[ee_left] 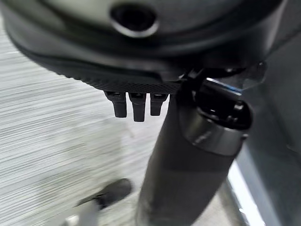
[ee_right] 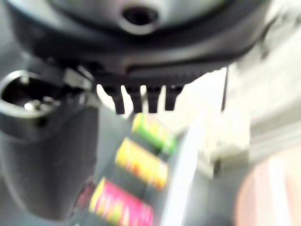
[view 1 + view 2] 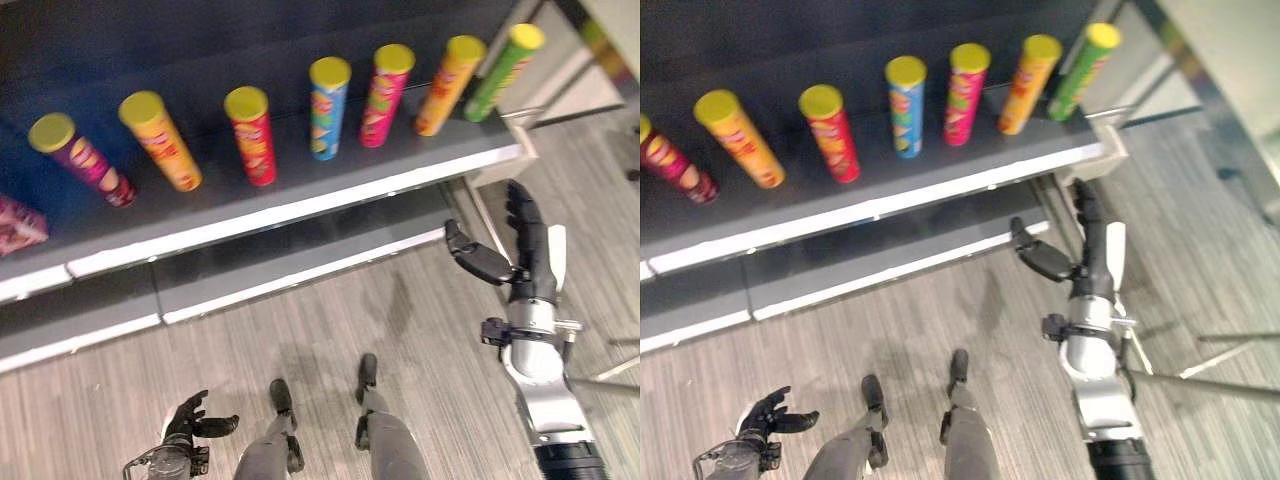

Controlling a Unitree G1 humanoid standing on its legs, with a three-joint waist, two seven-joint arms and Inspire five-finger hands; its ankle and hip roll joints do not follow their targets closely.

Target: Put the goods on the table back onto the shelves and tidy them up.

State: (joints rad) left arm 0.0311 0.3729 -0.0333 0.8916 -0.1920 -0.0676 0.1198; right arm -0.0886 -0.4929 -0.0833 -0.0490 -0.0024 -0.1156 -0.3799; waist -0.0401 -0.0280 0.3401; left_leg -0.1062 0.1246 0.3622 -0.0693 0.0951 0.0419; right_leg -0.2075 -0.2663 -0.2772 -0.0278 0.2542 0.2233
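Seven cans stand upright in a row on the upper shelf (image 3: 300, 205), spaced roughly evenly, lids toward me: purple can (image 3: 85, 160), orange can (image 3: 160, 140), red can (image 3: 252, 135), blue can (image 3: 327, 108), pink can (image 3: 385, 95), second orange can (image 3: 448, 85), green can (image 3: 502, 72). The spacing and common orientation read as goods already shelved and faced front, so I judge this row done or nearly so. A pink packet (image 3: 18, 225) lies flat at the left end of the same shelf, apart from the purple can; lying down, it looks less tidy than the cans. A lower shelf (image 3: 300, 265) sits beneath, bare where I can see it. My right hand (image 3: 525, 250) hangs raised in front of the shelf's right end, below the green can, fingers straight and thumb spread, holding nothing; its wrist view looks past the fingers at the green, orange and pink cans, so the hand faces that end of the row. I take this posture as released after, or ready for, a placement there, but I cannot say which. My left hand (image 3: 190, 420) is low over the floor (image 3: 400, 330), fingers loosely relaxed, empty, idle. Neither hand carries goods, so the next item must come from the table.
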